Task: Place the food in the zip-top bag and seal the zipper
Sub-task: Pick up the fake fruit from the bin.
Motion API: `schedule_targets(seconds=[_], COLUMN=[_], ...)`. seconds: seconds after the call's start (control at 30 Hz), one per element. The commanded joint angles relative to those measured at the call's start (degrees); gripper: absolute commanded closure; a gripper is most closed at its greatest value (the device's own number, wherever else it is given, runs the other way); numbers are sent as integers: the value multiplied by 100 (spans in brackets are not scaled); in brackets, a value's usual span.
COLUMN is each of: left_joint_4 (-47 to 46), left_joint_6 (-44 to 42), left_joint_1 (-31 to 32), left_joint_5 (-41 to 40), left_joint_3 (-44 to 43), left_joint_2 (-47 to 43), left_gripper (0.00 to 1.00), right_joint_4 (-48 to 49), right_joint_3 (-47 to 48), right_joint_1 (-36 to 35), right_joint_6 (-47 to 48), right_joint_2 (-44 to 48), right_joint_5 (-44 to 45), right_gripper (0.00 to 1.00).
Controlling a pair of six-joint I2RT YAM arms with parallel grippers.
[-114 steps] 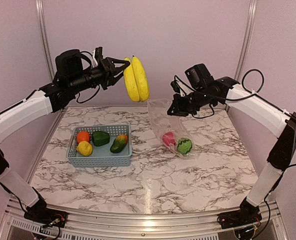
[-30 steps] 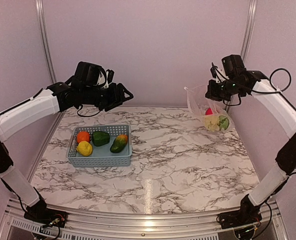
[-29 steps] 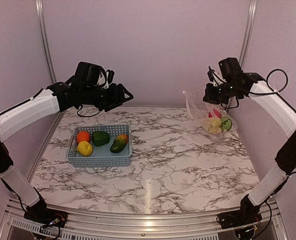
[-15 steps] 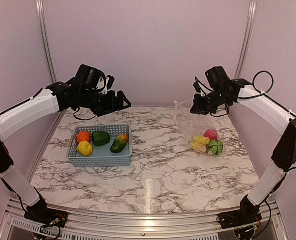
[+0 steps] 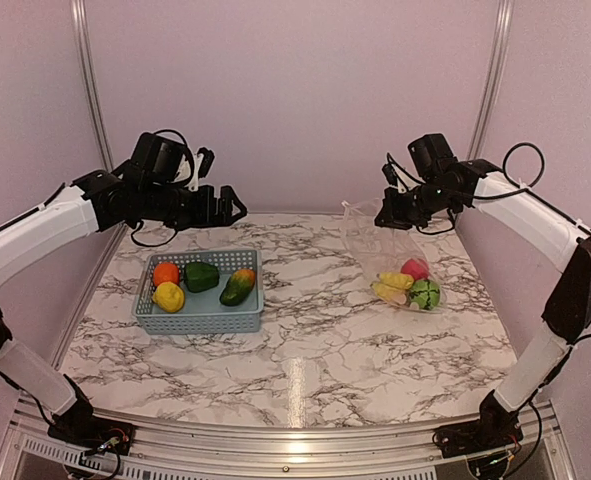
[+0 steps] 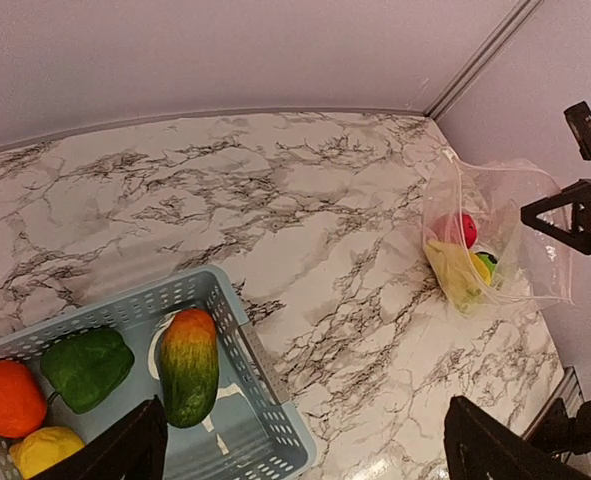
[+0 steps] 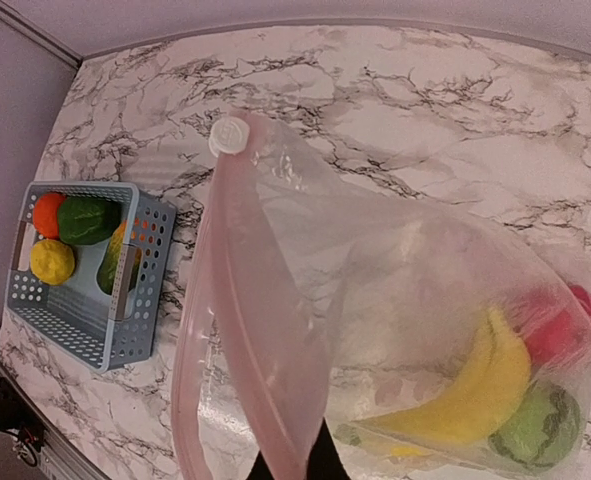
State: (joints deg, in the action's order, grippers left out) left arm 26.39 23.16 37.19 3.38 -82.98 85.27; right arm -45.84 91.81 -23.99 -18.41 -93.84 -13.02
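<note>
The zip-top bag (image 5: 370, 240) hangs from the right claw (image 7: 291, 464), which is pinched closed on the pink zipper (image 7: 237, 300) at its mouth. Its lower end, on the right of the bench (image 5: 315, 350), holds three pieces of food: one bunch of two bananas, one red apple (image 5: 415, 268) and one green melon (image 5: 425, 293). The basket (image 5: 200, 318) on the left holds four: one orange (image 5: 166, 273), one lemon (image 5: 169, 296), one green pepper (image 5: 201, 276) and one mango (image 5: 238, 287), and the left claw (image 5: 230, 207) hovers above its far side, spread wide and empty.
</note>
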Motion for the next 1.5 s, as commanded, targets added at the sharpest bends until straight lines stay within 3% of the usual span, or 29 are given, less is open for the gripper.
schedule_targets(seconds=[0.0,0.07,0.13,0.23,0.37,0.5,0.6,0.67,0.97,1.2,1.47], left_joint_4=[-94,-513,-1046,-1582,-1259,-786,-689,-493,583,1034,1476], left_joint_6=[556,948,1011,533,358,96,26,31,-296,-324,-879], left_joint_1=[-23,-44,-73,-80,-111,-115,-115,-115,-108,-107,-107], left_joint_5=[-1558,-2459,-2782,-2415,-1379,111,426,276,-309,-821,-976], left_joint_3=[187,591,1209,1729,1845,1575,1568,1458,246,-567,-1339], left_joint_2=[-730,-1168,-1492,-1652,-1116,-315,84,357,1792,2387,3118], left_gripper=[1,1,1,1,1,11,8,1,1,15,16], right_joint_4=[101,130,341,406,365,459,625,680,627,538,394], right_joint_3=[172,201,99,39,-126,-358,-570,-663,-960,-1086,-950], right_joint_1=[-80,-75,-75,-78,-79,-78,-79,-76,-79,-75,-77], right_joint_6=[-12,51,59,63,202,182,76,64,-19,-77,-49], right_joint_2=[188,259,412,485,484,604,716,773,1010,1181,1157], right_joint_5=[-82,-125,-158,-197,-328,-366,-480,-490,-430,-372,-386], right_gripper=[100,100,100,100,100,100,100,100,100,100,100])
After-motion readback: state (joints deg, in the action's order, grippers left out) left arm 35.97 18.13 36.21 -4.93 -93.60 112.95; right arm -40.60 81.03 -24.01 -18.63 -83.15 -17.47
